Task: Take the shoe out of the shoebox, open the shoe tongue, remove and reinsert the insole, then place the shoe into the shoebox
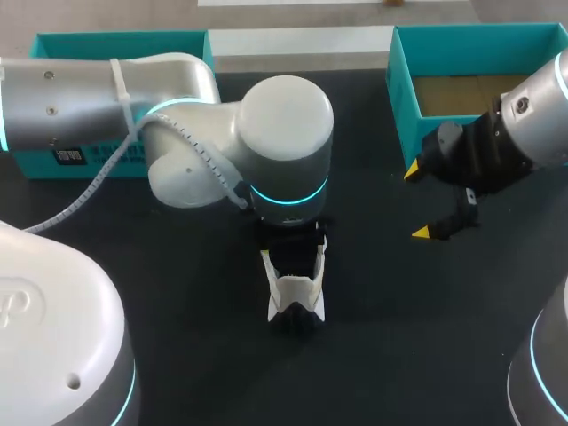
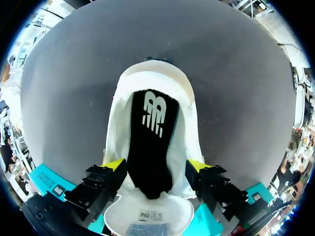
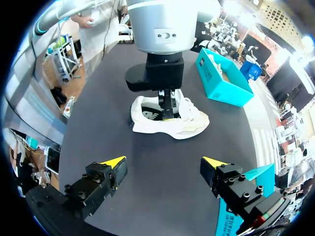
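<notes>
Straddling white shoe (image 2: 152, 147) on black table (image 1: 399, 355): left hand (image 2: 156, 165), grip unclear; right hand (image 3: 164, 162) spread.

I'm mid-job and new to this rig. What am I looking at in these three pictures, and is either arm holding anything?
Two robot arms work at a dark table. The head view looks down from above; the two wrist views look out from each arm's wrist. The left gripper sits over the white shoe, black inside, which rests on the table; whether it grips is unclear. The right gripper hangs open and empty, beside the teal cardboard shoebox.
</notes>
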{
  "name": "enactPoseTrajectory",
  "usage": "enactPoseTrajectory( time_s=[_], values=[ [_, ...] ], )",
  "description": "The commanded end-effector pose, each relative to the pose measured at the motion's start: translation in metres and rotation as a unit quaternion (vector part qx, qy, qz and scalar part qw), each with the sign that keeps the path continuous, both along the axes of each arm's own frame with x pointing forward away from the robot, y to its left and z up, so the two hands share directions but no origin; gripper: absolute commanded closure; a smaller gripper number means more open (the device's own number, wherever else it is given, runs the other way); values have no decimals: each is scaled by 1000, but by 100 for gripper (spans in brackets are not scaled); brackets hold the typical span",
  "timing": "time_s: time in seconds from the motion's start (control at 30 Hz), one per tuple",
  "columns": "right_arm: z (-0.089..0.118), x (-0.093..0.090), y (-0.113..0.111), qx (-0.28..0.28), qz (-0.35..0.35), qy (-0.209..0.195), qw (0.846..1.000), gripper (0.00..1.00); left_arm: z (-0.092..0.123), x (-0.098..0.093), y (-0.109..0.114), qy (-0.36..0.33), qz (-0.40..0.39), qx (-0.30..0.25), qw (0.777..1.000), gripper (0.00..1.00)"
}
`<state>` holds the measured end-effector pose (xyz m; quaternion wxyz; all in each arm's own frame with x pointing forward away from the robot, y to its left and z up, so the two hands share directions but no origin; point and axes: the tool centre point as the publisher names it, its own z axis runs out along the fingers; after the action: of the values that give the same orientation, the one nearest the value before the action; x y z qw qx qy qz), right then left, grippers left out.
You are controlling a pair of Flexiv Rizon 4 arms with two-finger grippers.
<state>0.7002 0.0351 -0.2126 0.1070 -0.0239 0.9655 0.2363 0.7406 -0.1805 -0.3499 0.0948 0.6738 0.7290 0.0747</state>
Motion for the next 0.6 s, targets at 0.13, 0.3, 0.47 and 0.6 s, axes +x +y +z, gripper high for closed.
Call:
enactPoseTrajectory(
  time_s=[0.13,0.3,0.47,0.6],
  values=[
    [-1,0,1,-1,-1,0,1000,0,6,1,5,2,-5,-4,1000,0],
    [-1,0,1,-1,-1,0,1000,0,10,0,7,2,-8,-9,1000,0],
    [-1,0,1,-1,-1,0,1000,0,19,-4,9,-1,-12,-18,1000,0],
    [-1,0,1,-1,-1,0,1000,0,21,-5,11,-1,-14,-21,1000,0]
  ],
)
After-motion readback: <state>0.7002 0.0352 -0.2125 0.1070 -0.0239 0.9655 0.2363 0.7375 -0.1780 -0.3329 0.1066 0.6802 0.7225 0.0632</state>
